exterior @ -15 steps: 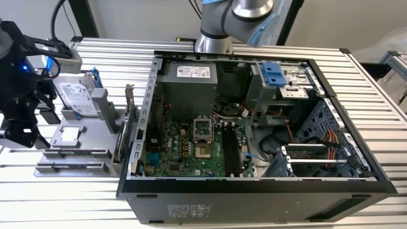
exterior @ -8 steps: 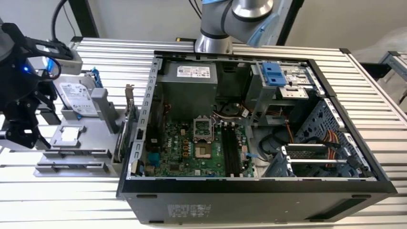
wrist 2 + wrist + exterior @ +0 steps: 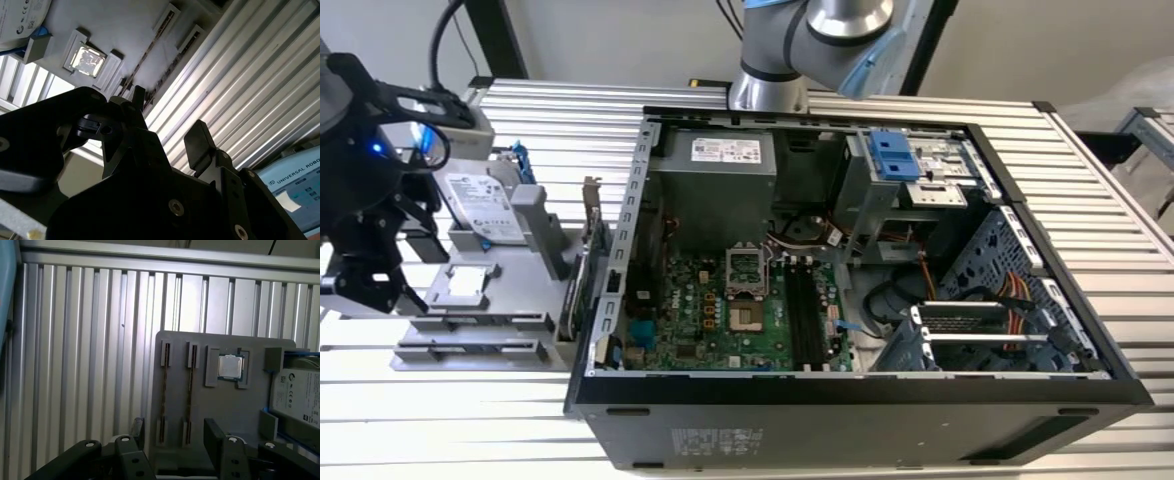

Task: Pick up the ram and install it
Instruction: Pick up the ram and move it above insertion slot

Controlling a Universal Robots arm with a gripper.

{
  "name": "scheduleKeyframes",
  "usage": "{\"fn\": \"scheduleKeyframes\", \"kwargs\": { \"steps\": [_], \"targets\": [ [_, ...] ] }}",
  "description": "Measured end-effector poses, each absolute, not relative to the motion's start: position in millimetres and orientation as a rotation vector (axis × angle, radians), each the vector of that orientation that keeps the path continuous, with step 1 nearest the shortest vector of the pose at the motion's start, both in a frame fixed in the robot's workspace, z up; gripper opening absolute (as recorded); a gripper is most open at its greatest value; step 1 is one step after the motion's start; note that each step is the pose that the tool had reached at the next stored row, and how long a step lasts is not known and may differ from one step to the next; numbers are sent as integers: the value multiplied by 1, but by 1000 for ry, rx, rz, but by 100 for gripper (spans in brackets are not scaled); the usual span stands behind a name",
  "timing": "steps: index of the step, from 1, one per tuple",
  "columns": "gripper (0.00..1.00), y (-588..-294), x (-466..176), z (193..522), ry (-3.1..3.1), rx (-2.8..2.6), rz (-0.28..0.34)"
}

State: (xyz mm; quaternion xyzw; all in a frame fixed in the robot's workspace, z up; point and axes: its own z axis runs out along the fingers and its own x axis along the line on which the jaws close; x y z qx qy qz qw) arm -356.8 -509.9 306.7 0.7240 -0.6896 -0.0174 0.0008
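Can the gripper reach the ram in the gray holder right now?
Probably yes. The gripper is open and close to the holder, and in the first wrist view nothing lies between it and the ram sitting edge-up in its slots.

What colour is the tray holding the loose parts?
Plain grey tray, clearest in the first wrist view.

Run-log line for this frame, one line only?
gripper: open, holding nothing | position: by gray holder, aimed at its two slots | computer case: side open
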Motion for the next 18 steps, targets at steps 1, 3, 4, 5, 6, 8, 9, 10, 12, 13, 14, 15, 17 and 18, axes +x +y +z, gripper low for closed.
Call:
{"fn": "scheduleKeyframes", "kwargs": {
  "steps": [1, 3, 4, 5, 6, 8, 9, 10, 12, 13, 14, 15, 17, 18],
  "targets": [
    [100, -510, -357, 306, -2165, 2273, -55],
    [100, -510, -357, 306, -2165, 2273, -55],
    [100, -510, -357, 305, -2165, 2273, -55],
    [100, -510, -357, 305, -2165, 2273, -54],
    [100, -510, -357, 305, -2166, 2273, -54],
    [100, -510, -357, 304, -2166, 2274, -54],
    [100, -510, -357, 303, -2166, 2274, -53],
    [100, -510, -357, 303, -2167, 2274, -52],
    [100, -510, -357, 301, -2171, 2275, -46],
    [100, -510, -357, 300, -2174, 2275, -43],
    [100, -510, -357, 300, -2175, 2275, -41],
    [100, -510, -357, 299, -2176, 2276, -40],
    [100, -510, -357, 299, -2177, 2276, -39],
    [100, -510, -357, 298, -2177, 2276, -39]
  ]
}}
